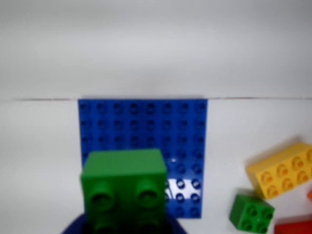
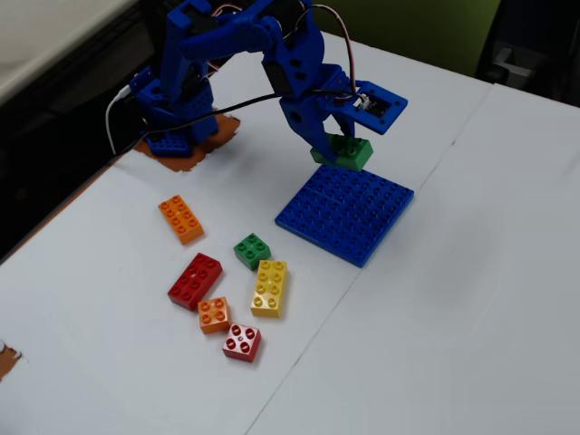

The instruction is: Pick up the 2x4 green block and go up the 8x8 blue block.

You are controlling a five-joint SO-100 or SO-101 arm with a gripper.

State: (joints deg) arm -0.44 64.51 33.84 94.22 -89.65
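Pinching the green rectangular plastic brick (image 2: pixel 342 151), the tool (image 2: pixel 333 145) hangs just over the flat blue studded baseplate's (image 2: pixel 349 213) far edge.

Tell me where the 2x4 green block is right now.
In the fixed view the 2x4 green block is held in the gripper, above the far edge of the 8x8 blue block.
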